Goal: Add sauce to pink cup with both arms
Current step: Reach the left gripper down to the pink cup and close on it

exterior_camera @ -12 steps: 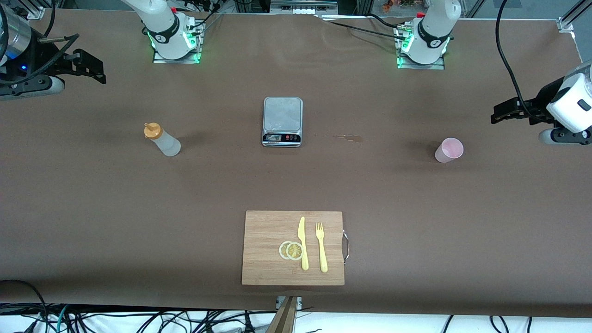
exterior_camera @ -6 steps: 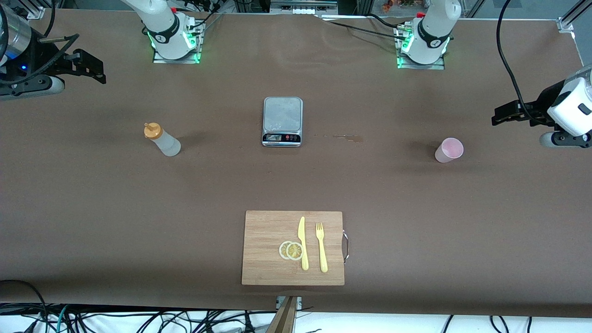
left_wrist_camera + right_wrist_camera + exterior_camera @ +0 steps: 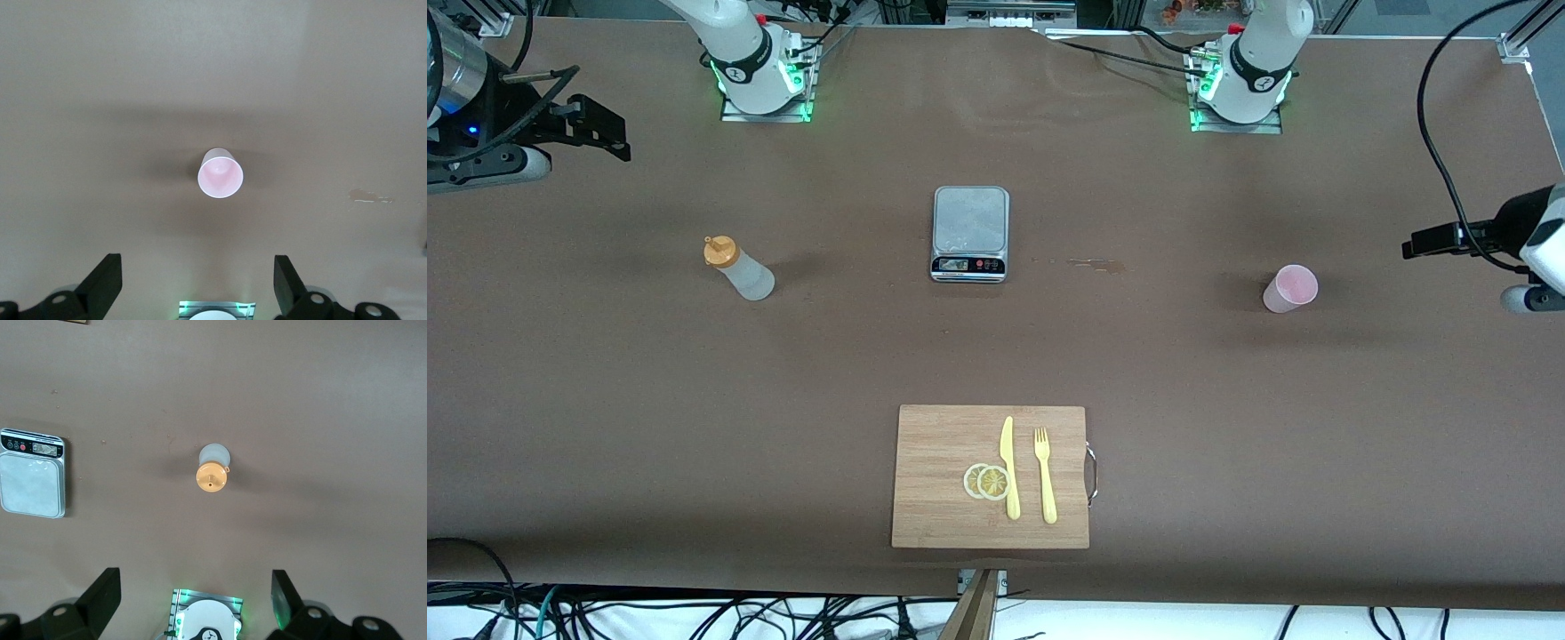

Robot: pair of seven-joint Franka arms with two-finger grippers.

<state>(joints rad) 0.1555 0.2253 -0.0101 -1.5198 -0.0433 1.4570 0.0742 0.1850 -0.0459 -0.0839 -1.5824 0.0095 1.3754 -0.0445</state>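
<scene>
Your small translucent whitish squeeze bottle with the orange-tan cap (image 3: 738, 269) stands upright on the brown worktop (image 3: 1227, 427) toward the right arm's end, with bare worktop all around it. The pale pink translucent plastic cup (image 3: 1289, 289) stands upright toward the left arm's end, mouth open, also alone.

Between them you have a silver digital scale (image 3: 970, 234) near the middle, and beside it a small wet smear (image 3: 1089, 263) toward the cup.

Near the front edge lies a wooden cutting board (image 3: 943, 444) carrying two lemon slices (image 3: 987, 482), a yellow plastic knife (image 3: 1009, 468) and a yellow plastic fork (image 3: 1045, 476).

Your left end effector (image 3: 197, 283) hangs high over the cup, fingers spread wide. Your right end effector (image 3: 193, 597) hangs high over the bottle, fingers likewise spread.
</scene>
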